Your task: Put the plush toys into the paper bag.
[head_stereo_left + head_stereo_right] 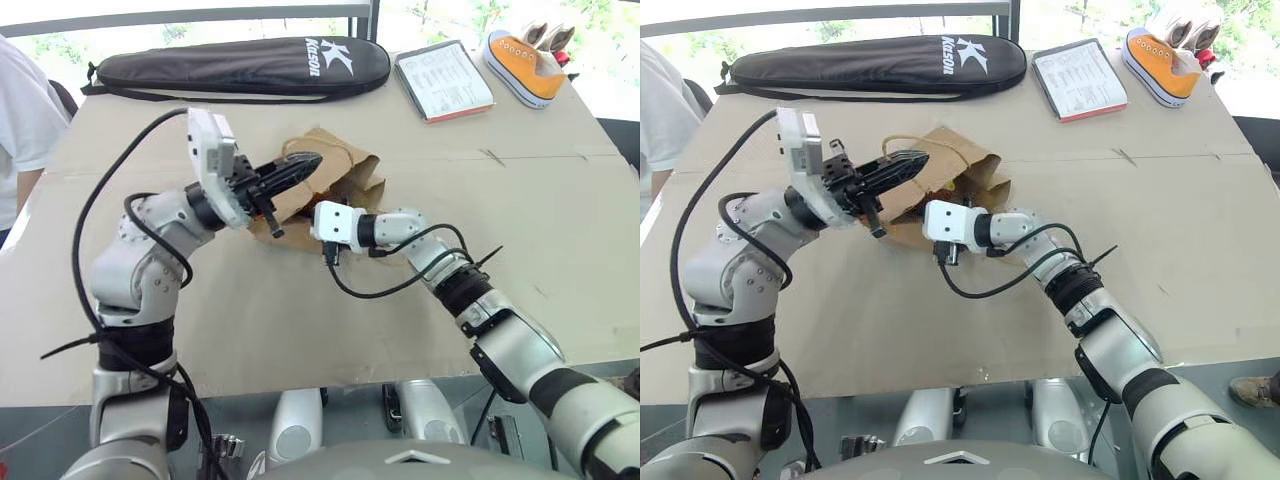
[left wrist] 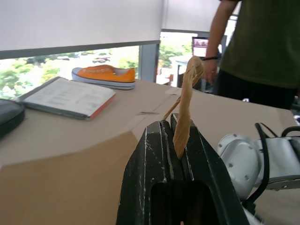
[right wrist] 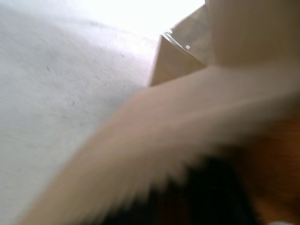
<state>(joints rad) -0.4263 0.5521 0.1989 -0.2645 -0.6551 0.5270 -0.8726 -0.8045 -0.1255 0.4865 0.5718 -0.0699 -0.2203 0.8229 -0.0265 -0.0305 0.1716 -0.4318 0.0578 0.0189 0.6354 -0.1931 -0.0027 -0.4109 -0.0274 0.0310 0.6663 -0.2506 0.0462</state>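
Kraft-brown paper bag (image 1: pixel 945 180) lies crumpled near the middle of the bench (image 1: pixel 1160 250), mouth facing roughly 6 o'clock toward the robot, long axis running about 7 to 1 o'clock in the head views.

Left pincer (image 1: pixel 300 168): fingers together, clamped on a tan loop handle (image 2: pixel 186 105); the wrist view has the twisted paper cord pinched between the two black fingers (image 2: pixel 154 164). This lifts the far lip of the bag.

Right pincer: buried in the bag mouth beyond the white wrist housing (image 1: pixel 948 225), pointing toward 9 o'clock. Its fingers are hidden by paper, so I cannot tell whether they stand apart or together. Right wrist view gives blurred paper wall plus an orange-brown patch (image 3: pixel 276 164), possibly the bear toy, not certain.

Plush toys: not identifiable in the head views; judged to be inside the bag or at the right pincer.

Key relation: the bag opening lies directly ahead of the right pincer, at 9 o'clock from its wrist, with the left pincer above it at 10 o'clock holding the lip. The right arm is the nearer to the cavity.
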